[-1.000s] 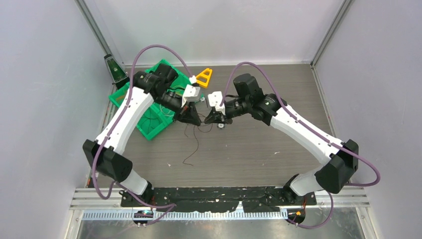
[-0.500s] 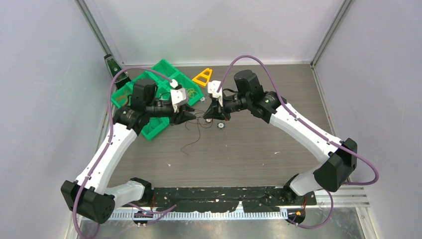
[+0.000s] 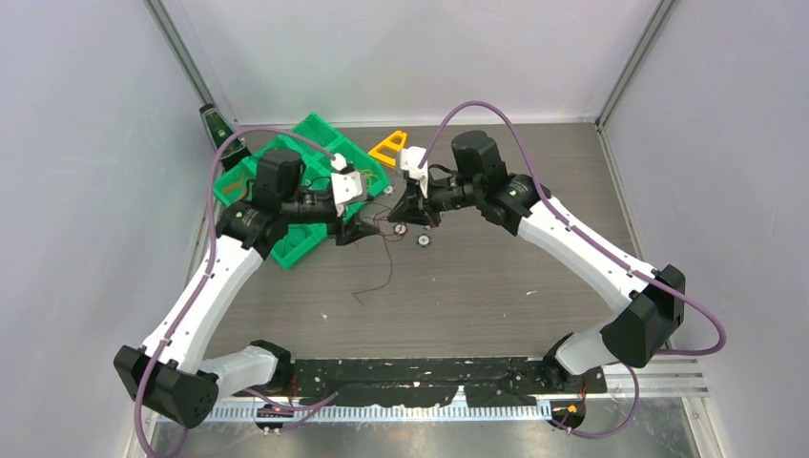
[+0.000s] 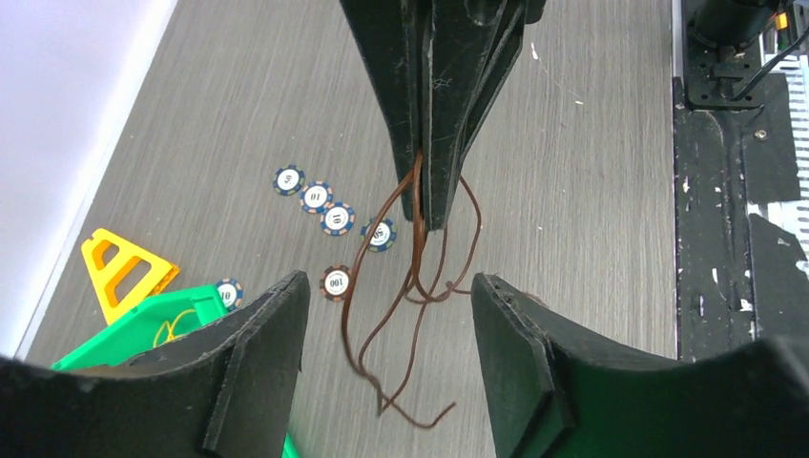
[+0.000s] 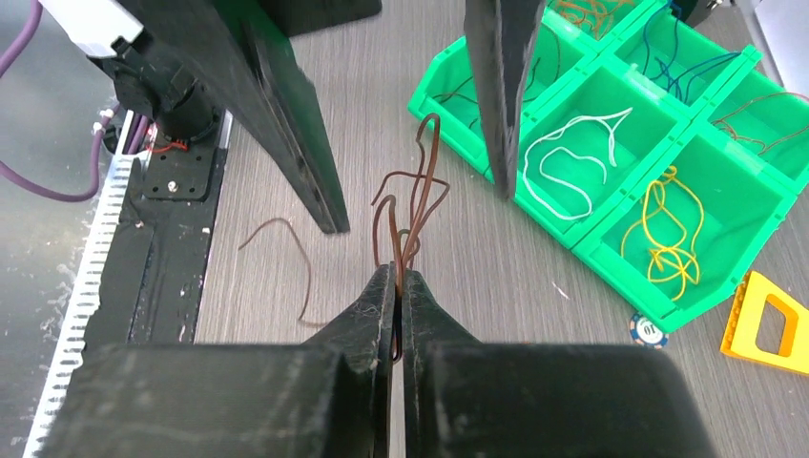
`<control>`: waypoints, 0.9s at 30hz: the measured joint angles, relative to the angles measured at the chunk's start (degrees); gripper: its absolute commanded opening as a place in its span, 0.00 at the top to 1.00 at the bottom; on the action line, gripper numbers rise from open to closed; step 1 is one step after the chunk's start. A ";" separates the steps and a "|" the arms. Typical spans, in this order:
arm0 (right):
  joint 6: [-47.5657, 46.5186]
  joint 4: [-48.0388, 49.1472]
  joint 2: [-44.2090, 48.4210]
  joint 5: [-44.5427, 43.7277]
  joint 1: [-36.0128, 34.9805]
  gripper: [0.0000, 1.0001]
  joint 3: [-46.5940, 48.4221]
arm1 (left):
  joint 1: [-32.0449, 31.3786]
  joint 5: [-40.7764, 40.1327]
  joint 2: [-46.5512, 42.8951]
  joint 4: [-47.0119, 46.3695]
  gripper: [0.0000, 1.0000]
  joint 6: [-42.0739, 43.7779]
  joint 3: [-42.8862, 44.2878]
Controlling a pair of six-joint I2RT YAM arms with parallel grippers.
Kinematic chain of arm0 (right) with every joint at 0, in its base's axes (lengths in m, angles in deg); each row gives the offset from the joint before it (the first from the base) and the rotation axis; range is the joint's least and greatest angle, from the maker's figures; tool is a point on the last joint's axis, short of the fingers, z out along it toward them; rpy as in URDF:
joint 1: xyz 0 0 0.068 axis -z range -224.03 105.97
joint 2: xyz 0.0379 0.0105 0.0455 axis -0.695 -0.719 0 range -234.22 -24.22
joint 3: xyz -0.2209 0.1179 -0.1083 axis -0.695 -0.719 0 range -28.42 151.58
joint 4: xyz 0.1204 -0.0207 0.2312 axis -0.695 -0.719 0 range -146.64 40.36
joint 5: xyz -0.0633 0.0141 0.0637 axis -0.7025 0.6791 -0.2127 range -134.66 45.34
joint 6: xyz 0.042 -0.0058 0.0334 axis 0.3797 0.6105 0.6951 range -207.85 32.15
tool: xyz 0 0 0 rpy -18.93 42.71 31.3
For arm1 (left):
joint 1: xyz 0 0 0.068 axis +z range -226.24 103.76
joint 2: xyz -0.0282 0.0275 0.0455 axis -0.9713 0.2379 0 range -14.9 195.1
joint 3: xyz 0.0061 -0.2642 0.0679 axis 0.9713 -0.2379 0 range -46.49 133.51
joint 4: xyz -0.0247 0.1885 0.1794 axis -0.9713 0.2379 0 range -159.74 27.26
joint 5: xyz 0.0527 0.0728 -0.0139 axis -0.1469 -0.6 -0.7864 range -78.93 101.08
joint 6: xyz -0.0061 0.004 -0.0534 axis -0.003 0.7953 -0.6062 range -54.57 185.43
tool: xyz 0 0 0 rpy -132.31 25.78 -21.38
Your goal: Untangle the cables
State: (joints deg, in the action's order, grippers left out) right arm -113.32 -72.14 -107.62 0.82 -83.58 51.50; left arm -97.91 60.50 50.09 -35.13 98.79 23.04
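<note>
A bunch of thin dark brown cables hangs from my right gripper, which is shut on it above the table. In the left wrist view the strands dangle in loops from the right gripper's tip between my left gripper's spread fingers. My left gripper is open and touches none of them. From above, the left gripper and right gripper face each other, with a loose brown end dangling above the table.
A green compartment bin with white, yellow, blue and brown wires stands at the left. Several poker chips lie under the grippers, and a yellow triangle lies behind them.
My left gripper has opened and let go of the brown cables, and its arm has drawn back to the left. The right gripper stays shut on the bunch, shifted slightly back.
</note>
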 measured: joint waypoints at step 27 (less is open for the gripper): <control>11.43 2.01 0.00 0.24 10.16 0.09 0.02 | 23.87 -2.01 6.34 -2.67 1.00 -0.55 -1.64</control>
State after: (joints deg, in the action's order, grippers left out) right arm -101.89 -70.13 -107.62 1.06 -73.42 51.52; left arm -74.04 58.49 56.43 -37.79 98.25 21.40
